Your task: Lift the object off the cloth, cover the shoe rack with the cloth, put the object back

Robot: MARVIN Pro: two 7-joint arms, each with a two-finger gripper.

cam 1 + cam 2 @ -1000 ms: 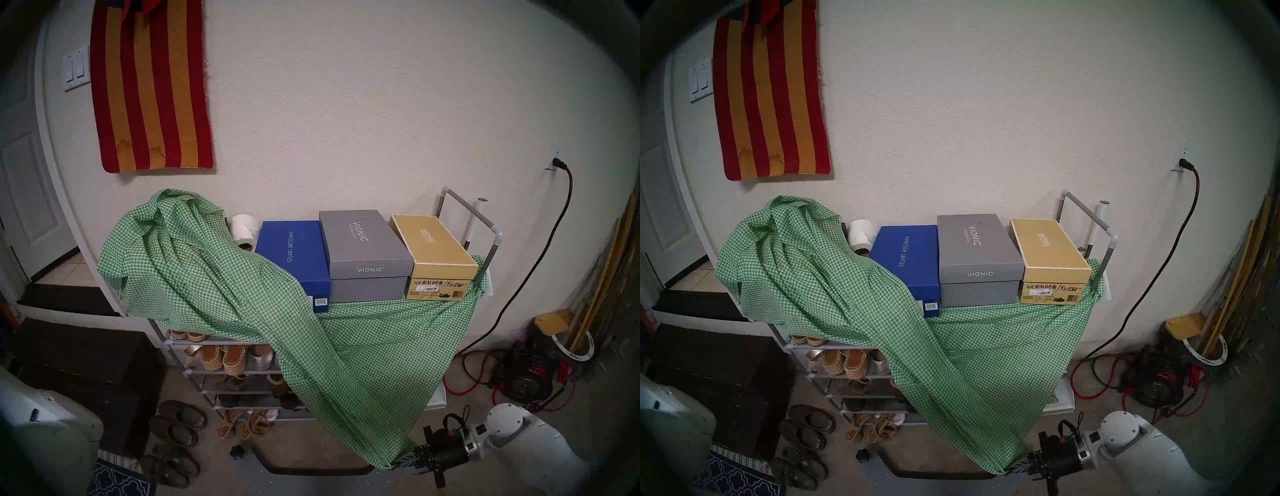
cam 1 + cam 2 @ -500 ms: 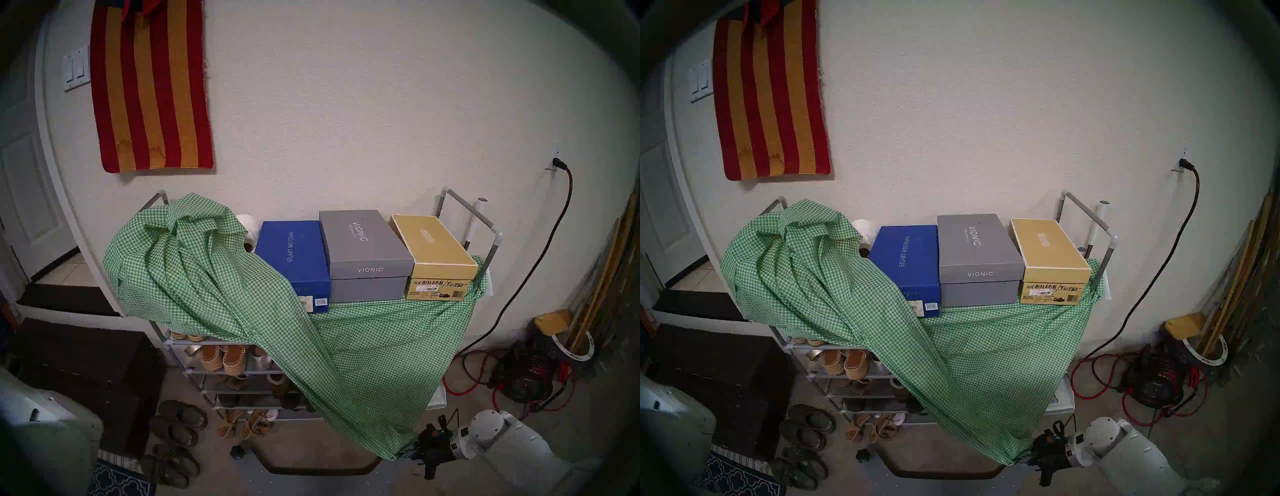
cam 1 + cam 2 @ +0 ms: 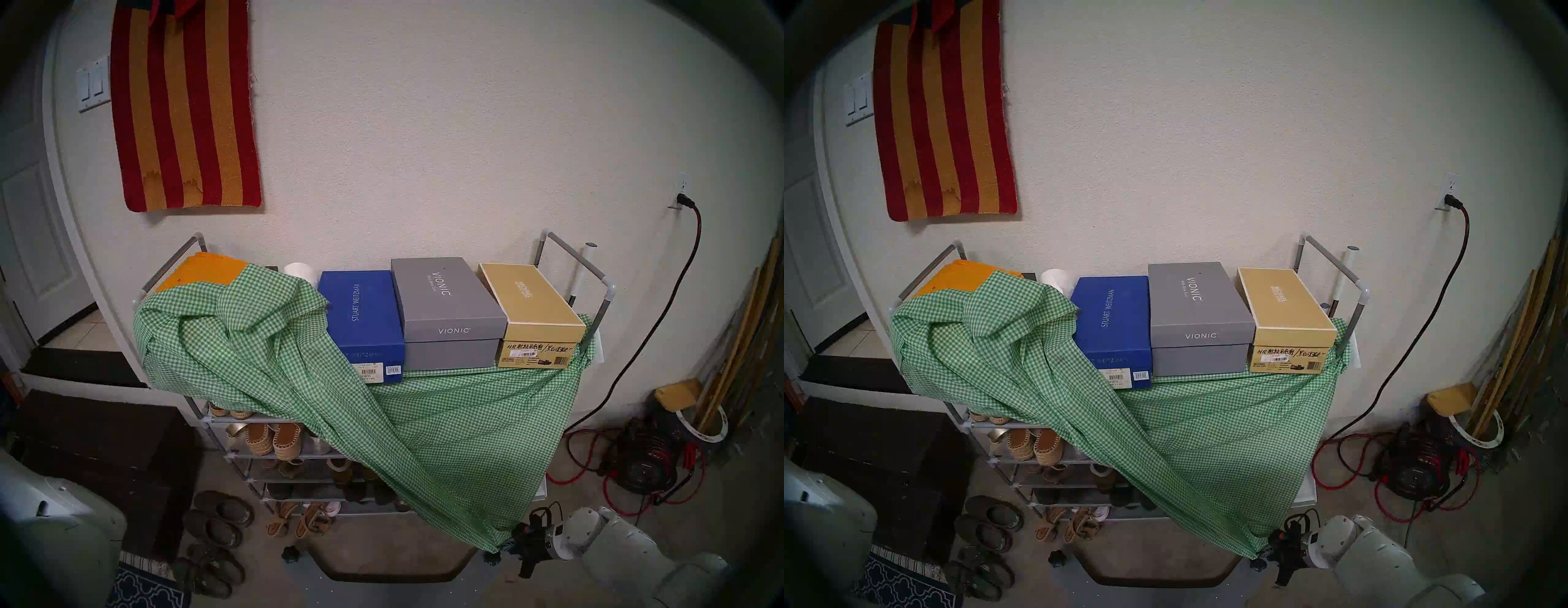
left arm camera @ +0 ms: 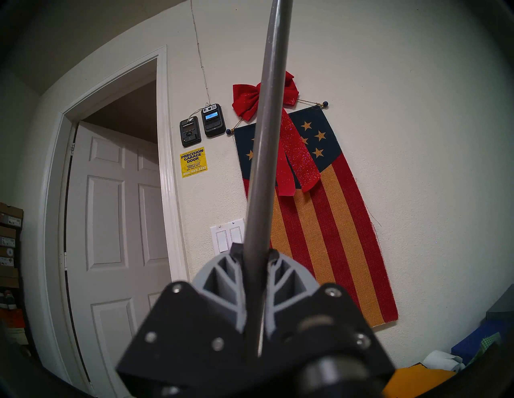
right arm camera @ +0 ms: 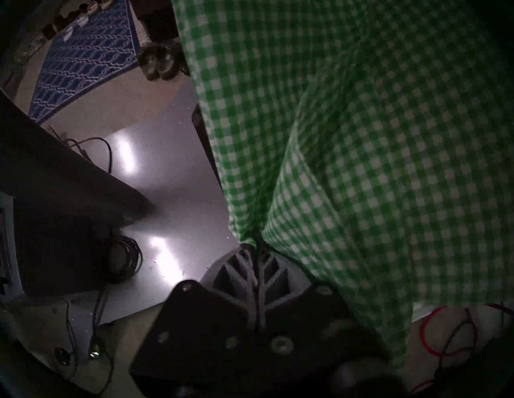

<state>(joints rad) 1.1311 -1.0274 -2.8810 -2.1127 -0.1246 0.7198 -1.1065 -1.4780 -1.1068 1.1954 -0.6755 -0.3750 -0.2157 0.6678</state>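
Green-and-white checked gingham cloth [image 3: 445, 424] fills the centre of the head view, bunched at the left end of the grey-tube shoe rack [image 3: 594, 280] and slanting to lower right, where your right gripper [image 5: 257, 247] is clamped on its corner. Cover judged half done: shelves of sandals at lower left are bare, as are the blue, grey and tan shoeboxes [image 3: 449, 314] on top. The long slim grey shoehorn bar [image 4: 264, 139] is lifted, pinched in your left gripper [image 4: 254, 254] in the wrist view; returning it remains. Its upper end is cut off by the frame, and that arm's gripper is outside both head views.
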